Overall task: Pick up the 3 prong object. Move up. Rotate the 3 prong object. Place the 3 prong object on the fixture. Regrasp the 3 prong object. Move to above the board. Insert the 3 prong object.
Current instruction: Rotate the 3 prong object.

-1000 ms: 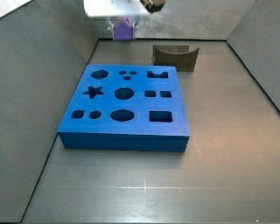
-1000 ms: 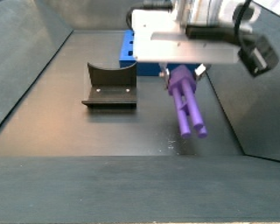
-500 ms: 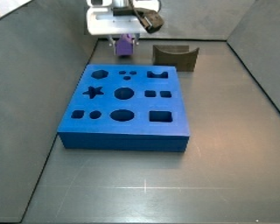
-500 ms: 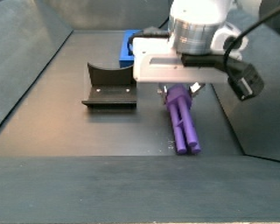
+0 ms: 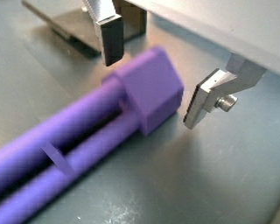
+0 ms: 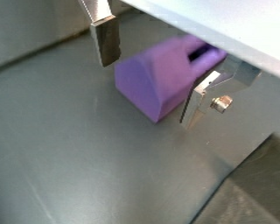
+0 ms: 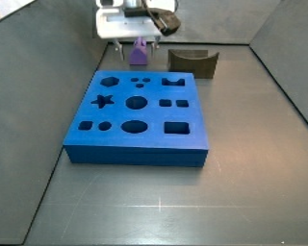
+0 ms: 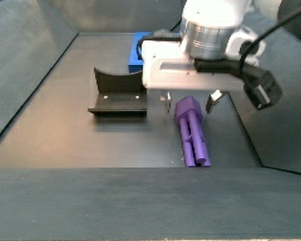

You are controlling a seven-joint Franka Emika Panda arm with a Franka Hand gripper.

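The purple 3 prong object (image 8: 194,136) lies flat on the grey floor, its long prongs pointing away from the board; it also shows in a side view (image 7: 140,53). My gripper (image 8: 191,99) hangs right over its block end, also seen in a side view (image 7: 140,40). In both wrist views the gripper (image 5: 152,92) (image 6: 149,93) is open, and its silver fingers (image 5: 108,39) (image 6: 104,39) stand on either side of the purple block (image 5: 154,83) (image 6: 160,83), with a gap on one side. The fixture (image 8: 118,92) (image 7: 195,61) stands empty beside it. The blue board (image 7: 138,115) lies nearby.
Grey walls enclose the floor on all sides. The board's edge (image 8: 136,52) sits just behind the gripper, and the fixture is close to one side of the object.
My gripper has come down towards the floor. A second ago the purple object looked raised and tilted under it; now it lies flat and low on the floor.
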